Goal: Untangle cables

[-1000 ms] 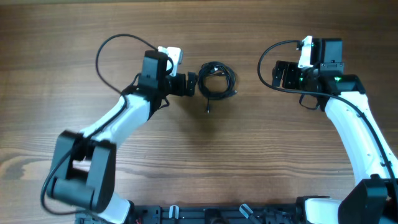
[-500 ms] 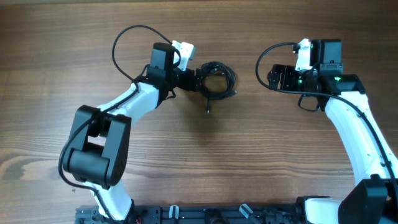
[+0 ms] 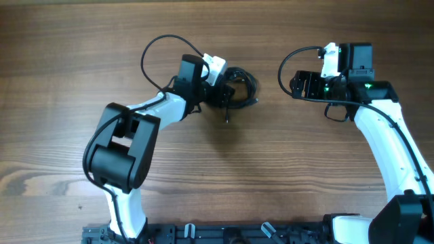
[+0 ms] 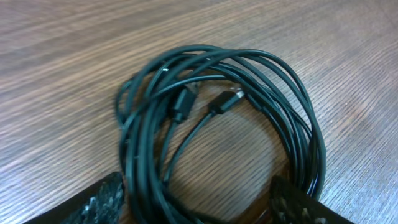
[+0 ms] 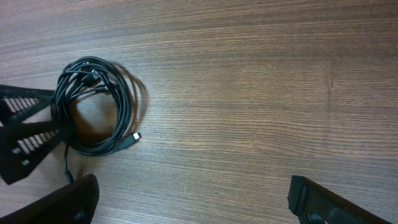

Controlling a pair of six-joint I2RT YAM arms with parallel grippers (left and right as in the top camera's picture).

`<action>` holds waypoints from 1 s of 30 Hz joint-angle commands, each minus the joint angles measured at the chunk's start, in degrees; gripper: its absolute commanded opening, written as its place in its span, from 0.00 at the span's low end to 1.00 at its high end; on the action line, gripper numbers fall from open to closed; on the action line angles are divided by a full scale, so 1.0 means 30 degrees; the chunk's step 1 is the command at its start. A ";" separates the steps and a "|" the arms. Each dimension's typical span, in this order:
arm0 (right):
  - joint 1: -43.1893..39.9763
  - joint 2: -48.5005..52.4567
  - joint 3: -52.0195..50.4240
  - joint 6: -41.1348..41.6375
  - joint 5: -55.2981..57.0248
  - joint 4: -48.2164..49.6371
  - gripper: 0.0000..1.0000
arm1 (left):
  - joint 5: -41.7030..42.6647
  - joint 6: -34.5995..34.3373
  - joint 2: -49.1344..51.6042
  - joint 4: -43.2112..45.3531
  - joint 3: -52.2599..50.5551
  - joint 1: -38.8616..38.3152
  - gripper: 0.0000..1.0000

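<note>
The wooden table (image 3: pixel 68 54) carries one coil of thin black cables (image 3: pixel 239 88) at its middle, in the same spot as a second ago. The left arm (image 3: pixel 159 112) has swung right, so its tool (image 4: pixel 199 208) now straddles the coil's near edge, partly open and narrowing, nothing pinched yet. That suggests a first grasp is close. The right tool (image 3: pixel 298 84) has not moved; it is wide open, empty and well apart from the coil. Two small plugs (image 4: pixel 202 102) lie across the loops, so the tangle looks untouched.
</note>
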 commanded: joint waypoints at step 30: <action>0.0095 0.0226 0.0474 0.0641 -0.0393 -0.0233 1.00 | 0.0029 -0.0816 0.0474 0.0612 0.0444 -0.0517 0.04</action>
